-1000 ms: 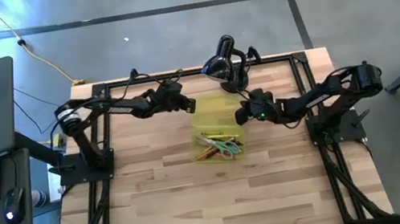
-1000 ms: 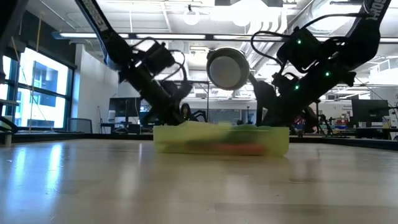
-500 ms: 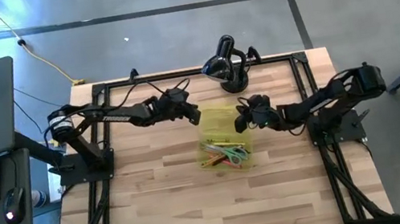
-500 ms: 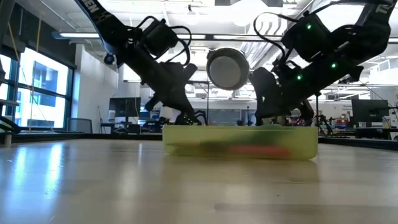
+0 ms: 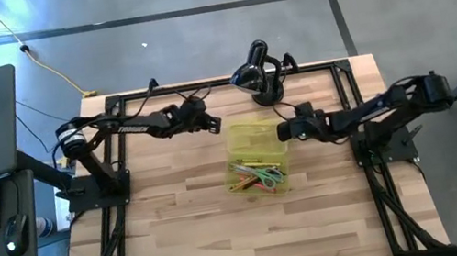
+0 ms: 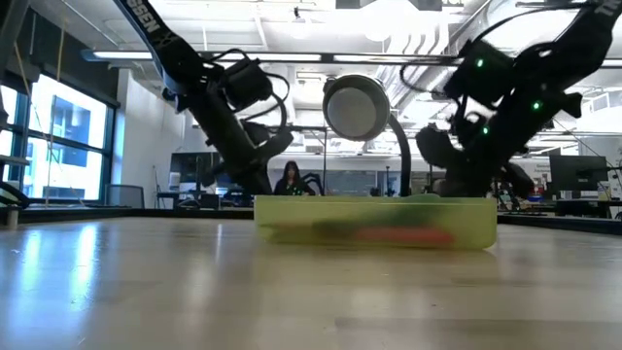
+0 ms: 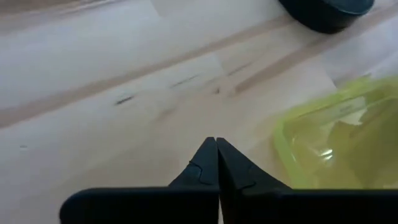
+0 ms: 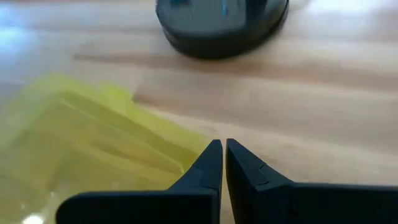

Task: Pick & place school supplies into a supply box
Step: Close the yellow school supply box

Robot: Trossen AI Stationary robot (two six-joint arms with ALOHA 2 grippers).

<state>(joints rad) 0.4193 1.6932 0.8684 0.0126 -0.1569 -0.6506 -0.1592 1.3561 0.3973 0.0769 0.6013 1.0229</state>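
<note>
The supply box (image 5: pixel 257 146), a translucent yellow-green case, lies flat on the table's middle. Coloured pens and pencils (image 5: pixel 257 177) lie in its near half and show through its wall (image 6: pixel 389 233). My left gripper (image 5: pixel 215 127) is shut and slants down just off the box's far left corner, with bare wood between its tips (image 7: pixel 216 144) and the box (image 7: pixel 342 137). My right gripper (image 5: pixel 283 132) is shut and slants down at the box's far right side, with its tips (image 8: pixel 222 144) beside the box rim (image 8: pixel 186 146). My right gripper's shut fingertips stand right at the box's far right rim (image 8: pixel 193 149), slanting down from the table's right. Whether they touch it, I cannot tell.
A black domed device on a round base (image 5: pixel 257 75) stands just beyond the box at the table's far edge (image 6: pixel 356 107). The near half of the wooden table (image 5: pixel 247 236) is bare. A laptop and keyboard sit off the table's left. A person shows far behind (image 6: pixel 290 180).
The box has slid flat toward the table's near edge and a little right, between both shut grippers, then stayed put. Since then my left gripper has drawn back toward the table's left and my right gripper toward the right, both away from the box.
</note>
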